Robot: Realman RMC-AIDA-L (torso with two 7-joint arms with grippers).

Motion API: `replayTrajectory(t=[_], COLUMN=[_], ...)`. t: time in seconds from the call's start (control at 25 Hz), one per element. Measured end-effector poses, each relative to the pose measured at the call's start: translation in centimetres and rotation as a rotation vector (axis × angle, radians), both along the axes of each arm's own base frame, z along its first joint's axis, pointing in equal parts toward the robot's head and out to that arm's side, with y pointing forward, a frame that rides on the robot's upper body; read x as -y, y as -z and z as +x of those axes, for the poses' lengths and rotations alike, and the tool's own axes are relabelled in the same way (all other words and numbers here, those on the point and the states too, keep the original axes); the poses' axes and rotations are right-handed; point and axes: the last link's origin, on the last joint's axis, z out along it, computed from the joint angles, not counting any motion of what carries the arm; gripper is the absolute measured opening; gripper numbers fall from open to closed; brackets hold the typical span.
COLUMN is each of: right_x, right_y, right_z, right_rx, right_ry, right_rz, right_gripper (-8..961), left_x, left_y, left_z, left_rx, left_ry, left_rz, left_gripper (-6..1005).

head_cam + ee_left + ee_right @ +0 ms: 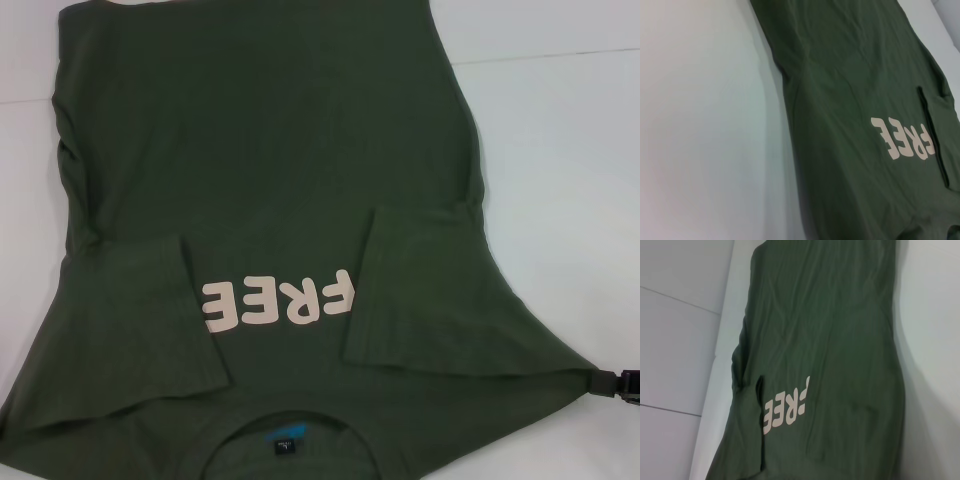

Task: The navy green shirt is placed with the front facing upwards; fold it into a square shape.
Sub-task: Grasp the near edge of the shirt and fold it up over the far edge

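Note:
The navy green shirt [270, 150] lies front up on the white table, collar nearest me, with a small blue neck label [284, 443]. Pale letters "FREE" [278, 298] show on the chest. Both sleeves [150, 310] [410, 290] are folded inward beside the letters. My right gripper [612, 385] is at the right edge, at the shirt's shoulder corner, which is drawn out to a point into it. My left gripper is out of view; the left shoulder corner runs off the picture. The shirt also shows in the left wrist view [855, 90] and the right wrist view [830, 340].
The white table [560, 150] surrounds the shirt, with bare surface to its right and also in the left wrist view [700, 125]. A seam line [560, 55] crosses the table at the far right. The shirt's hem runs past the far edge of the head view.

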Motion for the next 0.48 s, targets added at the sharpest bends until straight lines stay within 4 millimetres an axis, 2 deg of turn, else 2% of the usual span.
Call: replayTrajectory(t=[0.48], right_x=[0.53], right_y=[-0.49], right_z=[0.22], right_rx=[-0.014], right_ry=[0.011], right_rz=[0.039], right_gripper=[28], left_x=[0.66], left_y=[-0.17], left_z=[-0.05], left_rx=[0.011], left_ry=[-0.007], left_rz=[-0.008], left_gripper=[26])
